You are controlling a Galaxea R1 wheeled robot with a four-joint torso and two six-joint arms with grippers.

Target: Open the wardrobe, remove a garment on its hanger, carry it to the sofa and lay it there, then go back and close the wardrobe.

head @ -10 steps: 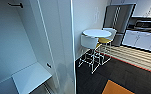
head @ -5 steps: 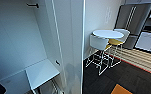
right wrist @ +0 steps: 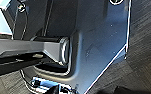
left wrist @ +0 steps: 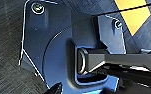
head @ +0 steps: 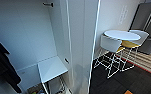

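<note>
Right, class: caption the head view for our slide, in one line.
Open wardrobe with a dark garment inside, beside a round table and chairs.

The wardrobe [head: 53, 37] runs off the head view's top, its open door [head: 82, 45] hiding the wall behind. A dark garment [head: 2, 67] is cut by the left edge. Clutter below the shelf [head: 51, 68] blurs beyond telling.
</note>
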